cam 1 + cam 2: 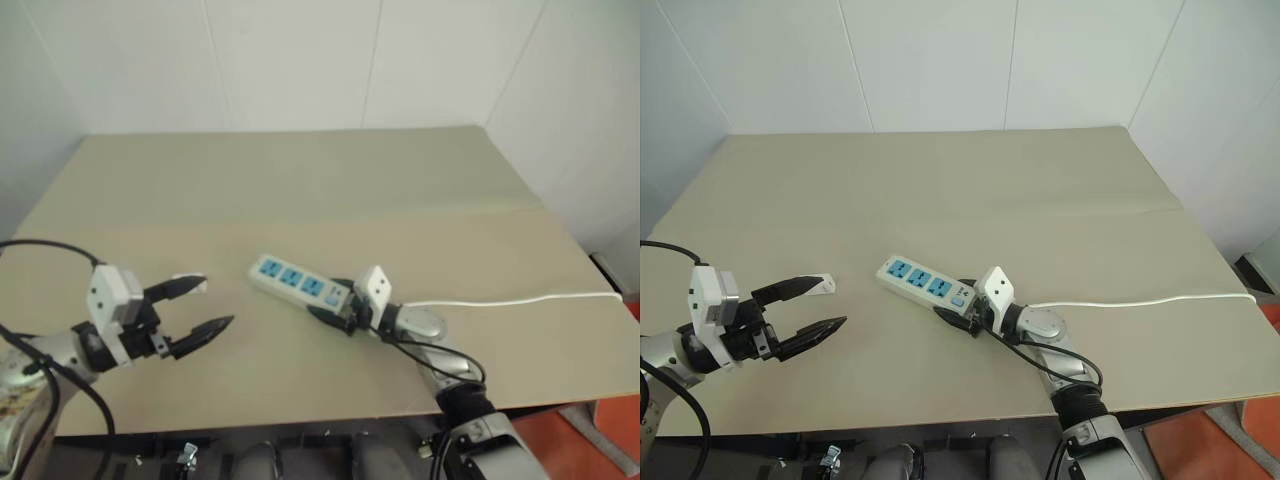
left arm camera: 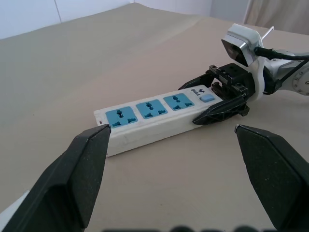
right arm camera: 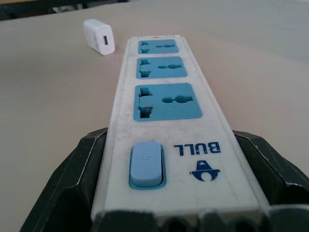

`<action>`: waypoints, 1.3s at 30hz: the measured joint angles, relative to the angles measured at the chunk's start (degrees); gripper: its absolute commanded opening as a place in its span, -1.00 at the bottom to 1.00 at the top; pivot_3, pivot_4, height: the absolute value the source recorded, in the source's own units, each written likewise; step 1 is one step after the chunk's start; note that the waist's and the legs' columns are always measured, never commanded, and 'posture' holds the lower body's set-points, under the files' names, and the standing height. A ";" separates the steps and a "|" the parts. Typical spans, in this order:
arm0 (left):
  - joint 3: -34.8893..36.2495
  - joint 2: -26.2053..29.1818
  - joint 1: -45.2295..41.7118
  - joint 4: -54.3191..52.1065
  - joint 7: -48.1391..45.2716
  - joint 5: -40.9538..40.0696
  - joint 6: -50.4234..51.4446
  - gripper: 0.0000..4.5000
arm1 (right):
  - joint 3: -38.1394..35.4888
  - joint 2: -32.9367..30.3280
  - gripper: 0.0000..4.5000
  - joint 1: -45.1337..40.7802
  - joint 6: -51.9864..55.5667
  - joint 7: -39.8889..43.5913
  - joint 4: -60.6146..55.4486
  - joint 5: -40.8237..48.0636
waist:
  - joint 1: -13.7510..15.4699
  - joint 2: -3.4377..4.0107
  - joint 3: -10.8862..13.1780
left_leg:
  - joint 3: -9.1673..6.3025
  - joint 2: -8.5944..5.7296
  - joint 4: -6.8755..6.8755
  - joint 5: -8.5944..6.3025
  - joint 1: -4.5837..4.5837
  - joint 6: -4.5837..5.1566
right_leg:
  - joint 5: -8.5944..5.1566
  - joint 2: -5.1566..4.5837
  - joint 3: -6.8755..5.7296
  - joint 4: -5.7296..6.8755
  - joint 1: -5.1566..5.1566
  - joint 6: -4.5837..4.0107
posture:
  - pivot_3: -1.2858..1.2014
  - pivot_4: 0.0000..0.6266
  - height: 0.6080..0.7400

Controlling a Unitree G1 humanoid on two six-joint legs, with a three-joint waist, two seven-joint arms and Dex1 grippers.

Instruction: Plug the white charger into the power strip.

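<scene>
The power strip (image 3: pixel 166 111) carries the one readable text: the brand name "BULL" in blue capitals, printed on its white top face just beside the small blue switch (image 3: pixel 145 163), at the end of the strip nearest the tabletop's front edge. In the right wrist view the word reads upside down. Below it stands a small blue logo mark. The switch bears a faint power symbol.

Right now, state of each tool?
Left tool: open, holding nothing, near the charger.
Right tool: fingers on both sides of the power strip at its switch end, gripping it.
</scene>
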 measured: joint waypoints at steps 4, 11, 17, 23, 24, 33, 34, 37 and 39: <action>0.41 0.46 -0.48 0.72 -0.85 -0.03 0.05 1.00 | 0.31 -1.92 0.52 -3.29 -0.80 9.21 -0.08 3.05 | 0.11 0.00 0.02 | -0.02 0.00 0.00 0.00 0.01 0.00 | 0.00 -0.01 -0.03 -0.01 0.02 0.00 | 0.03 -0.52 1.00; 1.27 0.88 0.24 0.87 -1.33 -0.06 0.15 1.00 | 3.30 -3.13 0.52 -4.54 -10.68 20.09 11.85 0.51 | 0.04 0.01 0.03 | 0.01 -0.01 0.00 0.00 0.03 0.00 | 0.00 -0.01 -0.03 0.00 0.02 0.00 | 0.03 -0.52 1.00; 2.99 1.59 0.80 0.58 -1.87 -0.05 0.15 1.00 | 3.42 -2.31 0.52 -8.89 -18.12 22.48 19.55 -1.43 | 0.04 0.00 0.02 | -0.01 0.00 0.00 0.00 0.07 0.00 | 0.00 -0.01 -0.03 0.00 0.05 -0.01 | 0.03 -0.52 1.00; 3.35 10.63 -5.02 7.95 -4.86 -0.71 4.14 1.00 | 3.57 -1.90 0.52 -10.56 -22.96 24.26 23.67 -2.15 | 0.07 0.00 0.03 | -0.03 0.02 -0.01 0.00 0.21 0.00 | 0.01 0.09 -0.05 0.03 0.12 -0.02 | 0.03 -0.52 1.00; 2.23 14.81 -7.81 11.75 -6.41 0.99 4.61 1.00 | 3.61 -1.84 0.52 -10.76 -23.32 24.67 24.23 -2.18 | 0.11 0.00 0.03 | -0.04 0.00 -0.01 0.00 0.24 0.00 | 0.00 0.10 -0.06 0.06 0.14 -0.02 | 0.03 -0.52 1.00; -21.84 28.78 -37.44 38.23 -25.68 19.89 -4.17 1.00 | 3.58 -1.53 0.52 -11.26 -24.25 25.50 25.09 -2.30 | 0.16 0.02 0.07 | -0.01 0.03 -0.10 0.01 0.23 -0.01 | -0.02 0.26 -0.07 0.05 0.11 -0.04 | 0.03 -0.52 1.00; -26.62 28.16 -43.84 42.28 -28.98 23.87 -5.79 1.00 | 3.54 -1.52 0.52 -11.21 -24.20 25.45 25.11 -2.29 | 0.20 -0.01 0.05 | -0.02 0.04 -0.07 0.01 0.21 -0.01 | -0.02 0.33 -0.09 0.07 0.13 -0.03 | 0.03 -0.52 1.00; -36.09 24.69 -56.46 51.65 -35.73 33.80 -10.99 1.00 | 3.64 -1.32 0.52 -11.15 -24.04 25.24 24.82 -2.43 | 0.16 -0.01 0.05 | -0.01 0.04 -0.06 0.01 0.21 -0.01 | -0.02 0.33 -0.07 0.08 0.12 -0.03 | 0.03 -0.52 1.00; -41.68 21.79 -61.12 56.74 -38.22 39.28 -14.97 1.00 | 3.73 -1.16 0.52 -11.08 -23.68 25.06 24.38 -2.65 | -0.16 -0.01 0.05 | 0.01 0.05 -0.06 0.01 0.20 -0.01 | -0.02 0.34 -0.02 0.12 0.08 -0.03 | 0.03 -0.52 1.00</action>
